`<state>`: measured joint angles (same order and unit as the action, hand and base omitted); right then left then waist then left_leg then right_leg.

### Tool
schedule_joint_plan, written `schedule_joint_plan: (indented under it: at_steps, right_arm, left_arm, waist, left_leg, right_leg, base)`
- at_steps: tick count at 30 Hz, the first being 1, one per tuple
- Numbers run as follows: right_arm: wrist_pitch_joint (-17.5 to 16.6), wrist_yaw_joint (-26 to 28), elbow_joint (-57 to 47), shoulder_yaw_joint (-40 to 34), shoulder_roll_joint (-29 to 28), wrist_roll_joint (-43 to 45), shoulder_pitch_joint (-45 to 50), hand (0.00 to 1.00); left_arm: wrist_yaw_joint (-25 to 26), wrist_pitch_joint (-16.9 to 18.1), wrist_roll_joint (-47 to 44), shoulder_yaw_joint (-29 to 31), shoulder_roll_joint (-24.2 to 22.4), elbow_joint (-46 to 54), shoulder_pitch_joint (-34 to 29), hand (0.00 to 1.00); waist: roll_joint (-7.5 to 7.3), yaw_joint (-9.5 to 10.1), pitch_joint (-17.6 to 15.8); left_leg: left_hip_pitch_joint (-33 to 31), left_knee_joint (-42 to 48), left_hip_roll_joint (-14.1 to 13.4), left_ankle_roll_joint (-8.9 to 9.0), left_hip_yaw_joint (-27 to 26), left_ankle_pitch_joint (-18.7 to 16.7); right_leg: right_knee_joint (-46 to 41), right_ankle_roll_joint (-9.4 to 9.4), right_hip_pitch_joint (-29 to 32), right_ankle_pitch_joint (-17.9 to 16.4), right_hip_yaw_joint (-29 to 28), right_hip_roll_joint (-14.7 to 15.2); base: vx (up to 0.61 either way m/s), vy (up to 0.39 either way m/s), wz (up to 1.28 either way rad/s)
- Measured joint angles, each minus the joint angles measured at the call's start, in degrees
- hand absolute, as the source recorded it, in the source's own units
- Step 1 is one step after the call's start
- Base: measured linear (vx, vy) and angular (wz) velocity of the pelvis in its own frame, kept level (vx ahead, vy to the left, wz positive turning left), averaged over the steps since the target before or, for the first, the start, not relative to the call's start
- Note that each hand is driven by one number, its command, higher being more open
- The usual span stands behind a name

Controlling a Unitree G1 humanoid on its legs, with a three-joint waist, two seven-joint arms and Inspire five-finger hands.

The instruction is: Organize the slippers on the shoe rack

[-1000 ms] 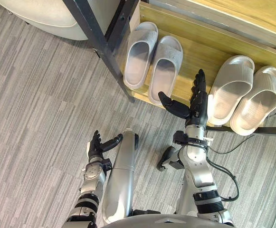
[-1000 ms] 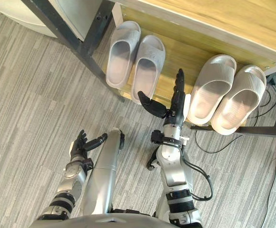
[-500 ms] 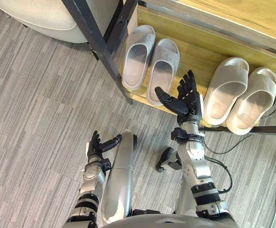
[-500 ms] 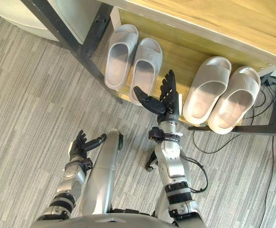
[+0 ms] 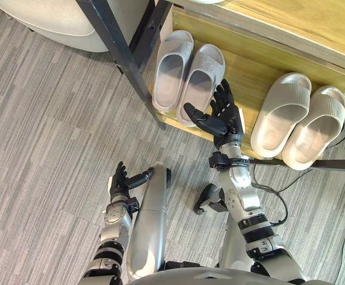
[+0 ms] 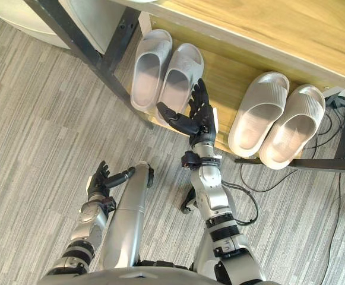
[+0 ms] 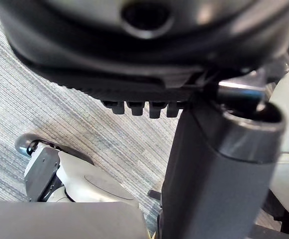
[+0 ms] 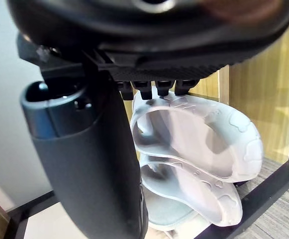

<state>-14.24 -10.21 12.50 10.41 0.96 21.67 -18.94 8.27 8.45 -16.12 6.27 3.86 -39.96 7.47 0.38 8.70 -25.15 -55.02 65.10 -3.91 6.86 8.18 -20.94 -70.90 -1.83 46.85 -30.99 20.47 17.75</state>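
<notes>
right hand (image 5: 224,120) fingers (image 5: 224,96) spread wide, holding nothing, at heel of grey slippers (image 5: 187,70) | grey slippers and beige slippers (image 5: 297,122) paired, apart, on shoe rack (image 5: 245,70) lowest shelf | left hand (image 5: 120,183) fingers loosely open, above floor (image 5: 47,136)

The right hand (image 5: 224,122) has its thumb over the heel of the grey slipper (image 5: 201,80) nearer the middle of the shoe rack (image 5: 249,68). The rack's upper shelf (image 5: 303,21) and a pale rounded object (image 5: 53,21) beside the rack run off the top edge.
</notes>
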Motion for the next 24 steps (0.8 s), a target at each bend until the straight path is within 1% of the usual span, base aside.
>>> schedule_joint_plan:
  at_steps: [6, 14, 16, 20, 23, 24]
  right_arm:
    - [0.6, -0.09, 2.56, 0.03, 2.81, -0.12, -3.64, 1.0]
    - [1.79, 0.04, 2.43, 0.4, 3.97, -0.28, -3.98, 1.0]
    - [2.34, 0.07, 2.36, 0.39, 4.06, -0.45, -3.37, 1.0]
    - [2.62, 1.15, -2.0, 1.4, 4.17, -2.85, 1.28, 1.0]
    - [2.83, 2.66, -6.09, 3.29, 4.44, -5.33, 5.42, 1.0]
    - [2.86, 3.38, -7.23, 3.38, 4.46, -6.56, 7.35, 1.0]
  left_arm:
    - [-0.77, 0.26, 0.01, 0.0, -0.46, 0.3, 0.03, 1.0]
    - [-1.01, 0.17, 0.01, 0.0, -0.57, 0.27, 0.23, 1.0]
    - [-1.4, 0.11, 0.02, -0.11, -0.82, 0.28, 0.13, 1.0]
    - [-2.51, -0.18, 0.04, -0.23, -1.01, 0.32, -1.07, 1.0]
    - [-2.62, -0.42, 0.55, -0.66, -1.02, -0.38, -2.43, 1.0]
    - [-2.66, -0.48, 0.73, -1.36, -1.02, -1.33, -2.95, 1.0]
  waist:
    - [0.23, 0.13, -0.12]
    - [0.43, 0.03, -0.24]
    - [0.6, 0.02, -0.34]
    - [0.85, -0.06, -0.5]
    - [0.8, -0.52, -0.47]
    - [0.65, -0.8, -0.31]
  left_leg:
    - [0.2, -0.94, -0.01, 0.25, 0.19, 0.64]
    - [0.78, -1.39, -0.31, 0.32, 0.28, 0.93]
    - [2.11, -2.0, -0.34, 0.31, 0.32, 0.93]
    - [5.67, -5.08, -0.75, 0.22, 0.13, 1.3]
    - [10.66, -10.08, -1.13, -0.04, -0.89, 2.28]
    - [13.88, -13.0, -0.99, -0.18, -1.31, 2.88]
  right_leg:
    - [0.36, -0.01, -0.13, 0.0, 0.42, 0.02]
    - [0.66, -0.1, -0.64, 0.05, 0.63, -0.26]
    - [1.41, -0.08, -2.08, 0.08, 0.81, -0.4]
    - [4.8, 0.49, -5.63, 0.89, 1.24, -1.26]
    - [9.88, 0.71, -10.18, 2.42, 1.57, -1.97]
    - [12.65, 1.16, -13.14, 3.24, 1.89, -2.07]
  base:
    - [0.01, -0.012, 0.02]
    - [0.0, -0.004, 0.0]
    - [0.02, -0.001, 0.0]
    - [0.06, 0.006, -0.02]
    - [0.09, 0.02, -0.01]
    - [0.11, 0.02, 0.06]
